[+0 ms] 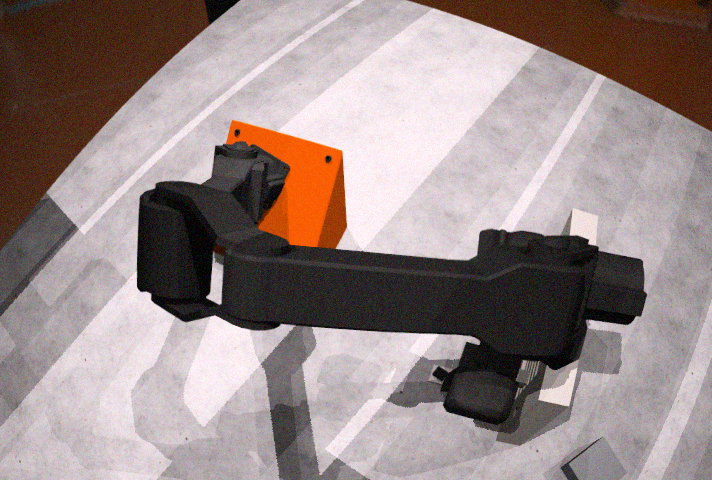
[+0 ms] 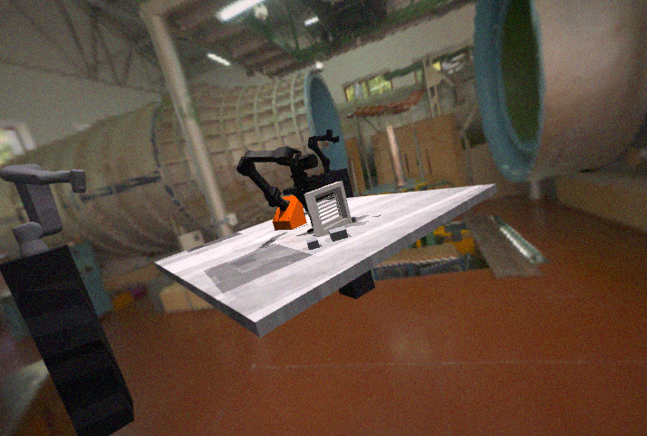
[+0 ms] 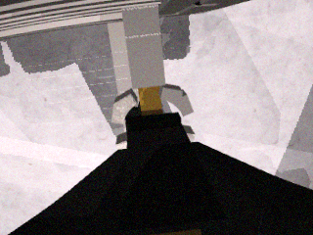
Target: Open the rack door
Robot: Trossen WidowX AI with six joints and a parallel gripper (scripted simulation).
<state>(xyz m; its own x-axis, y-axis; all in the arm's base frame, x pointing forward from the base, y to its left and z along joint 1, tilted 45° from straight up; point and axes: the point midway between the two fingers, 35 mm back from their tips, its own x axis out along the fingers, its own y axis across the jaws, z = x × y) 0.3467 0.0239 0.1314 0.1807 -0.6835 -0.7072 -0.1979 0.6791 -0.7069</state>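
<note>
The black handle with a yellow strip stands out from the door side, between two pale curved lugs. My gripper is shut on it, its black fingers close together at its sides. In the top view the arm hides the fingers and most of the handle. The slatted door appears to sit inside the pale frame, with no clear gap visible. The fingers and the cropped view hide much of the handle, so I cannot tell its exact turn.
An orange wedge-shaped block stands on the table beside the arm's raised links. A small grey block lies close to the frame, with another dark grey block near it.
</note>
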